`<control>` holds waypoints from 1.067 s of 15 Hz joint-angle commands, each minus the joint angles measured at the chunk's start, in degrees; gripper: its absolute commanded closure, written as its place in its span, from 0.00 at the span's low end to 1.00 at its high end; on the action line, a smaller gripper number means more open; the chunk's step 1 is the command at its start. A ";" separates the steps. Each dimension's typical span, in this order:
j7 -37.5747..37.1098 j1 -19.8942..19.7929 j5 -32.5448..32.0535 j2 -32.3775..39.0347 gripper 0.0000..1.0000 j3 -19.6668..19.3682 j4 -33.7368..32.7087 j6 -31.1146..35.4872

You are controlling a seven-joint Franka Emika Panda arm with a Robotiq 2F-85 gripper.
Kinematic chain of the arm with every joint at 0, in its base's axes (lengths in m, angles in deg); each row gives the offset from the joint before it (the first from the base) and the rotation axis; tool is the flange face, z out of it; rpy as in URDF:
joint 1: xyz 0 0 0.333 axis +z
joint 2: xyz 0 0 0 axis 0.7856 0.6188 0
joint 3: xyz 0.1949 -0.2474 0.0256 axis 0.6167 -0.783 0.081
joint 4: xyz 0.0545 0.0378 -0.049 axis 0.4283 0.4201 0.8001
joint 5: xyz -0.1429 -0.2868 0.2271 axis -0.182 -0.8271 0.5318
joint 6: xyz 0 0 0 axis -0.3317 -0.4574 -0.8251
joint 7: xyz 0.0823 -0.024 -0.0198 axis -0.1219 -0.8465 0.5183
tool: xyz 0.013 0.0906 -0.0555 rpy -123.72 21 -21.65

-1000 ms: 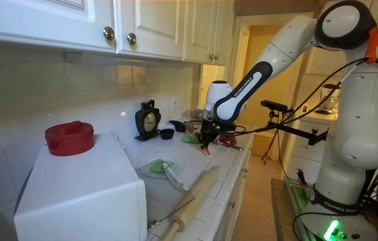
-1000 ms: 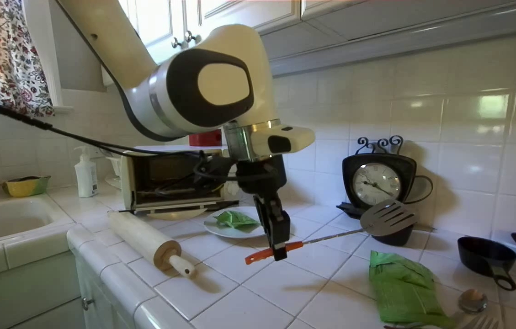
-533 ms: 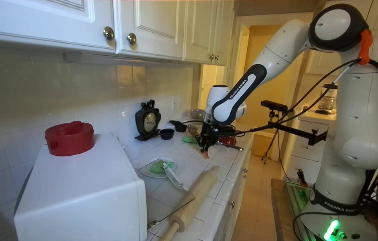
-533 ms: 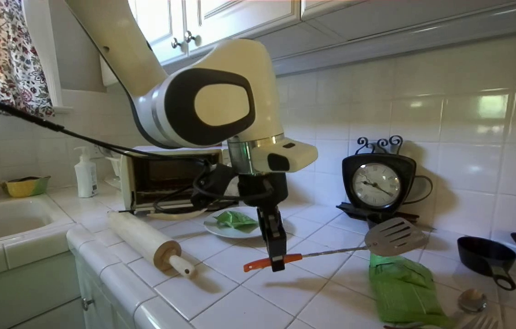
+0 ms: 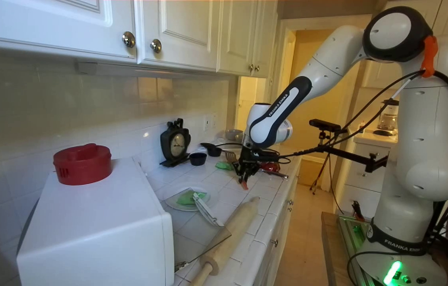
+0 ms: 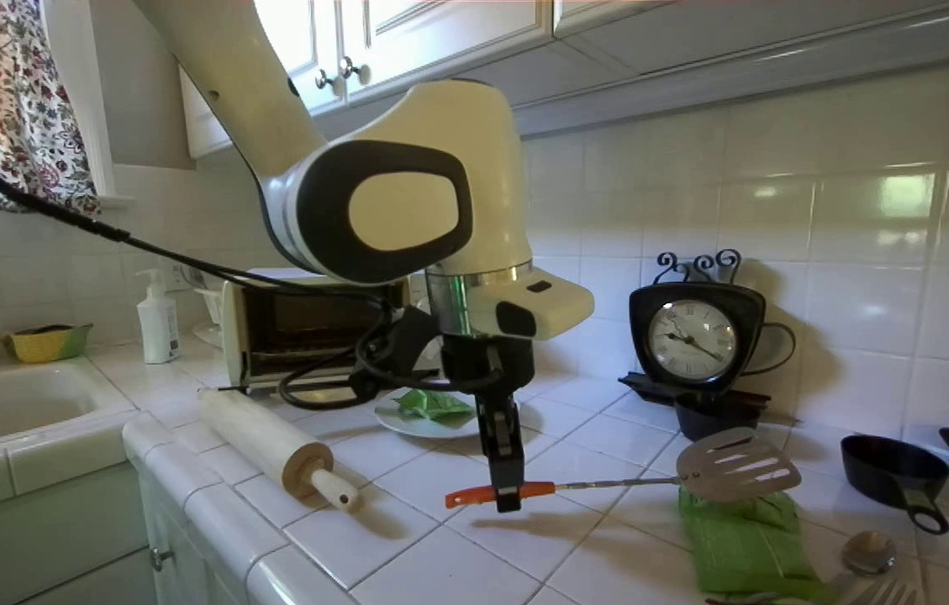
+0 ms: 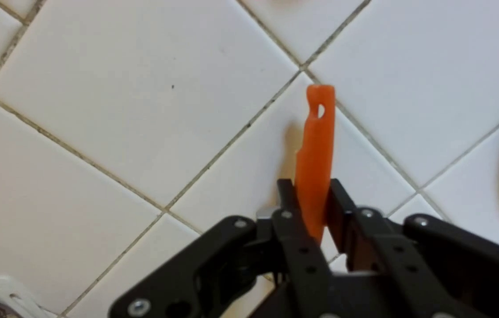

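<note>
Hangs lower than second ago in exterior view, with gripper (image 5: pixel 243 182) inside counter edge (image 5: pixel 262 234), beyond rolling pin (image 5: pixel 232 232). In exterior view, holds spatula (image 6: pixel 619 483) above tiles (image 6: pixel 508 563), with blade (image 6: pixel 718 472) partly hiding green packet (image 6: pixel 750 546). In wrist view, clenches orange handle (image 7: pixel 315 163) between pads (image 7: pixel 287 196), with tiles spreading either side.

In my wrist view, my end effector (image 7: pixel 311 190) hides part of the spatula (image 7: pixel 318 137); a white object (image 7: pixel 4 285), cut off at a corner, is too blurred to name. In an exterior view the spatula covers part of the green packet (image 6: pixel 756 546), and a fork (image 6: pixel 893 593) is cropped below.
</note>
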 commanded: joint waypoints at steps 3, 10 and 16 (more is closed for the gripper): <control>2.84 0.79 3.26 0.90 0.92 -0.36 -0.53 0.46; 5.48 0.30 6.03 2.38 0.95 -0.14 -1.04 0.29; 6.26 0.51 6.56 2.70 0.53 -0.37 -1.28 -0.18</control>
